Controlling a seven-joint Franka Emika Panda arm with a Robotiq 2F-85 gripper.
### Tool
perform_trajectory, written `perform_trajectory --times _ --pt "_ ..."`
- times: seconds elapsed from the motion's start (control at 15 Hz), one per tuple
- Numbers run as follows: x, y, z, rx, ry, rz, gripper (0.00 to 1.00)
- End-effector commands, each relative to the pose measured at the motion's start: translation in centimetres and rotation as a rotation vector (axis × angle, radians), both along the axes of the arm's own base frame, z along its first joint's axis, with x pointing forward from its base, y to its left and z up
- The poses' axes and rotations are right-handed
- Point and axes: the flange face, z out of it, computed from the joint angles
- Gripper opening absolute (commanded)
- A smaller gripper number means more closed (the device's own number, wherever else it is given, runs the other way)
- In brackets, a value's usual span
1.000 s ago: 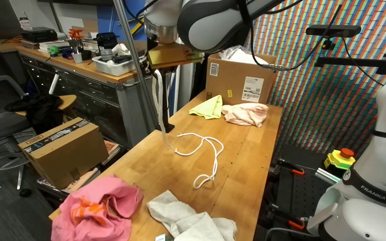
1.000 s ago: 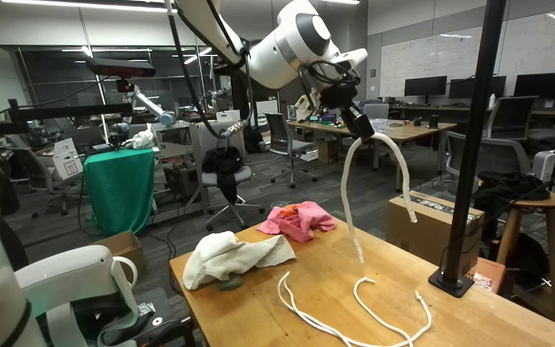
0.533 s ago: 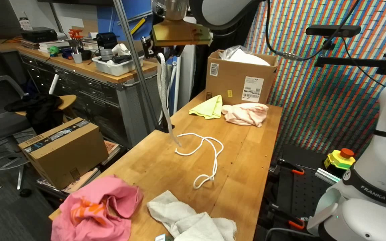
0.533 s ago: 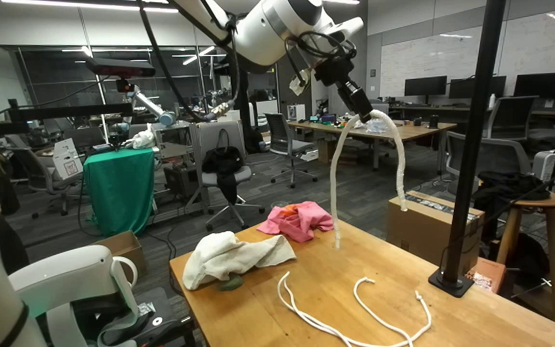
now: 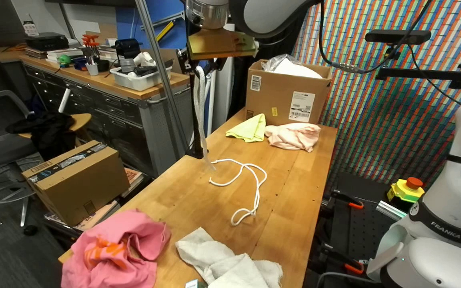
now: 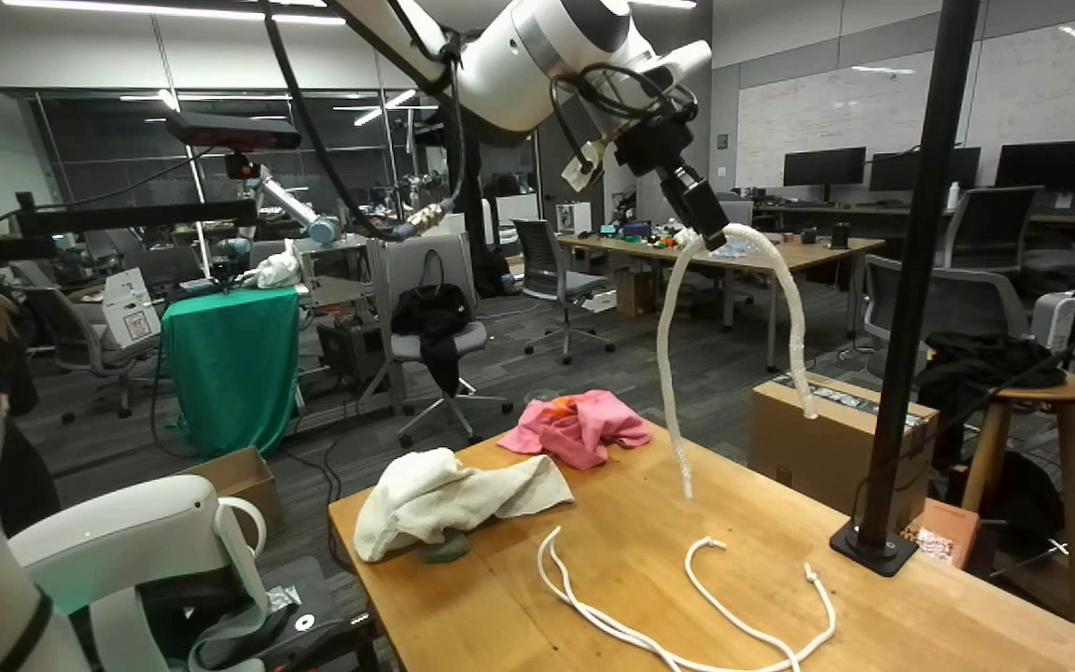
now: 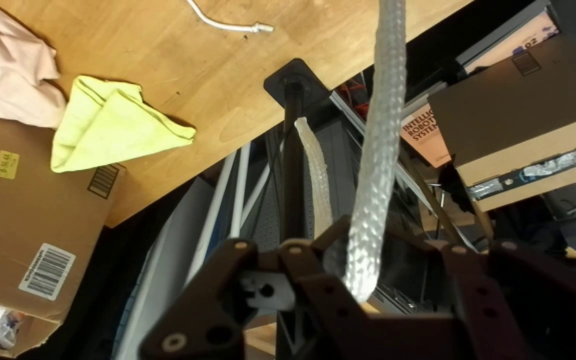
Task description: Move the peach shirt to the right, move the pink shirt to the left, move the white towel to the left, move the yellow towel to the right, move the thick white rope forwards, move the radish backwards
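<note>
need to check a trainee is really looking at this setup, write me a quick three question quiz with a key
1. True or false: the yellow towel lies on the table beside the peach shirt.

2. Multiple choice: what hangs from the gripper?
a) the yellow towel
b) the thick white rope
c) the peach shirt

3. Fill in the blank: the shirt with an orange print is coloured ____.

Key:
1. True
2. b
3. pink
</note>
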Motion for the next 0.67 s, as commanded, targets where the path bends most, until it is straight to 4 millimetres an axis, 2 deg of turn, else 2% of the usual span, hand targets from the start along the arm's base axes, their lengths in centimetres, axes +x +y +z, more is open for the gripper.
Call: perform_trajectory --times 0.0,0.6 --pt "-1.6 -2.1 -0.2 -0.032 0.043 -0.046 0.04" --pt "-6.7 -8.1 -2.7 -0.073 0.192 -0.192 0.04"
